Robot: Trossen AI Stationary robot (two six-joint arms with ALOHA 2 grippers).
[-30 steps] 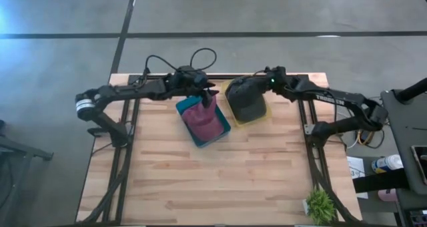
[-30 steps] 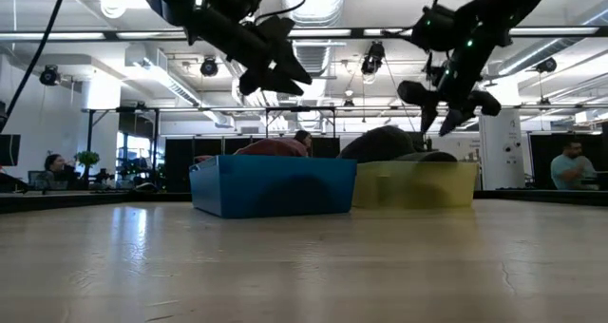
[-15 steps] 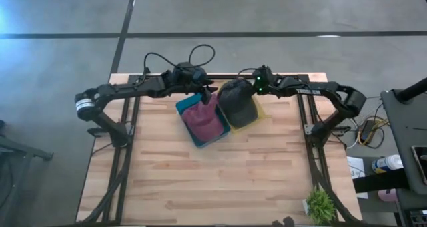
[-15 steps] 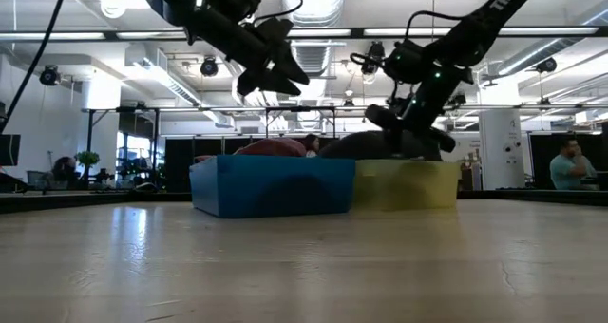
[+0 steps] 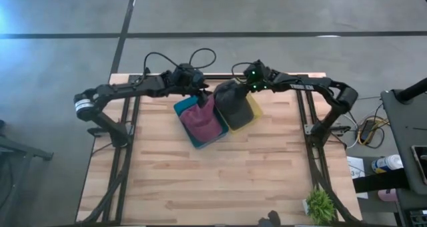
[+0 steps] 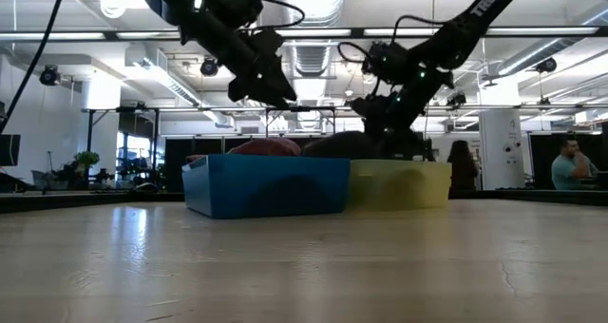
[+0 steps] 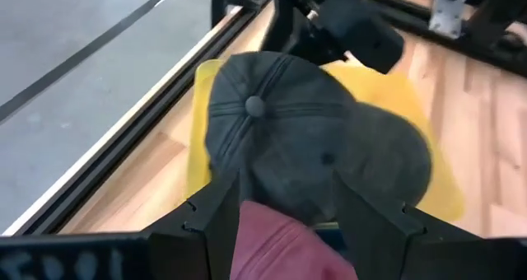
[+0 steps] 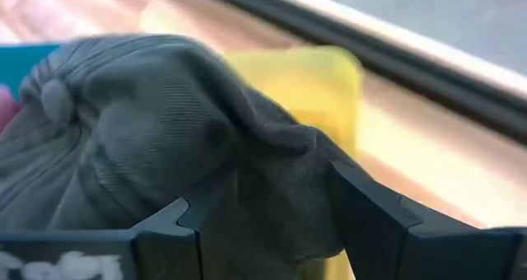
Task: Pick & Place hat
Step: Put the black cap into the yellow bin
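The right gripper [image 5: 245,88] is part open on the dark grey hat [image 5: 235,101] sitting in the yellow bin [image 5: 253,111], so closing on it seems next, while the left gripper [image 5: 200,92] hovers, jaws apart, over the blue bin [image 5: 189,132].

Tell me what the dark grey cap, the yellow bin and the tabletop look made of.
Dark grey cap: soft woven cloth, matte; seams, top button and ribbed weave show. Yellow bin: probably plastic, smooth and even-coloured. Tabletop: pale wood planks, with visible grain and joints.
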